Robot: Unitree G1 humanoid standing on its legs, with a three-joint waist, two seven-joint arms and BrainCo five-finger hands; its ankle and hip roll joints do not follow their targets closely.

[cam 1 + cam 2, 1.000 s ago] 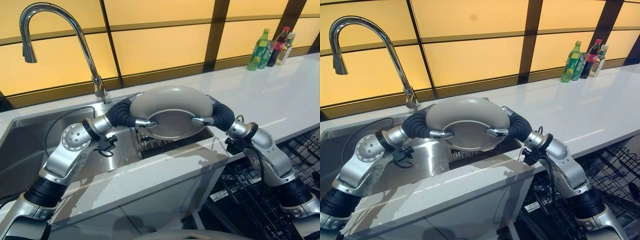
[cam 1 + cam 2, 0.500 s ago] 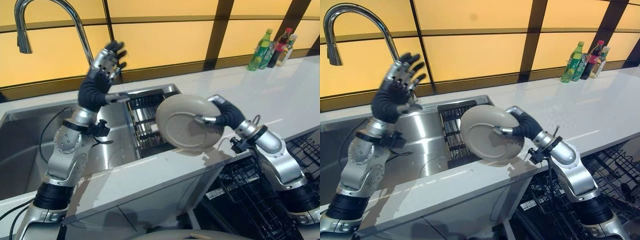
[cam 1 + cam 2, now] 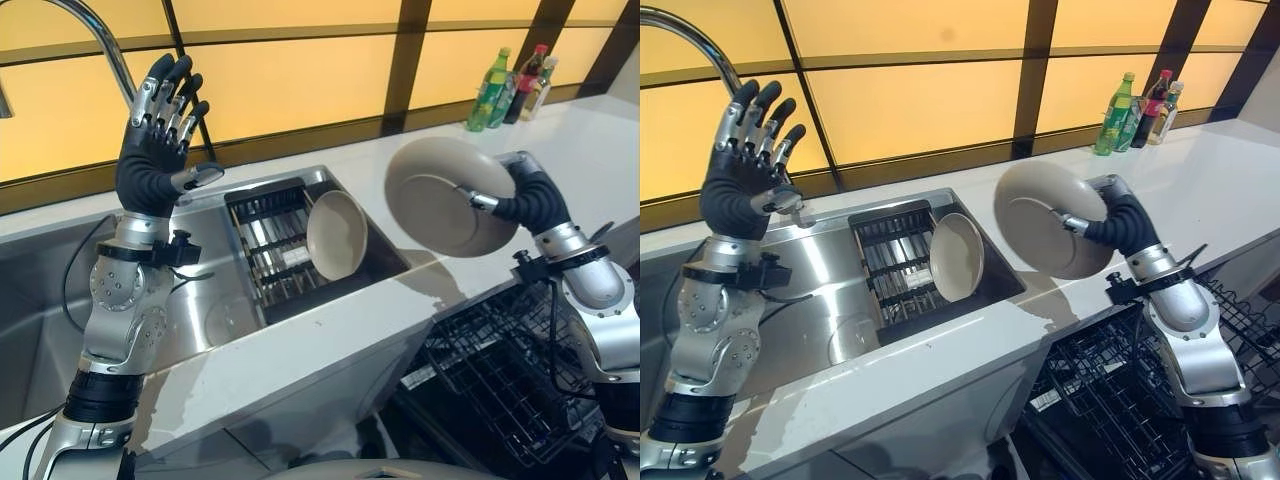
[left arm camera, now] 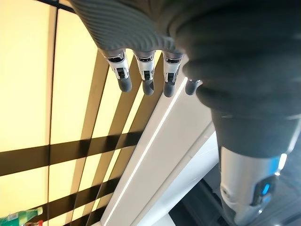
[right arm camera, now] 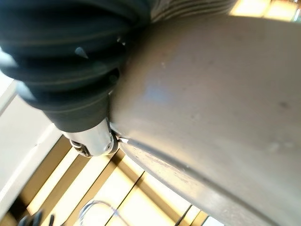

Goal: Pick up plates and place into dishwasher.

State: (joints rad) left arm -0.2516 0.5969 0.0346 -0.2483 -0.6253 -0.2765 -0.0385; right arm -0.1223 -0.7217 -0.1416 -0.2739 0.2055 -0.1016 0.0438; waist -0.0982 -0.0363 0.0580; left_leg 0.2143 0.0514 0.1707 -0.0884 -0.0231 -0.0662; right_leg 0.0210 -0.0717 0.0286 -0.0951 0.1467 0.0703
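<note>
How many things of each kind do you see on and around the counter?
Plates: 2, one in the right hand at, one standing in the sink rack at
Drinks: 4
Faucets: 1
Total: 7

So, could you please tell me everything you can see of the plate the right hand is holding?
The plate is round, plain beige-grey, ceramic-looking, with a shallow well and broad rim. It is held in the air, tilted nearly on edge, above the counter's front edge beside the sink. The right hand alone touches it, pinching its rim on one side.
</note>
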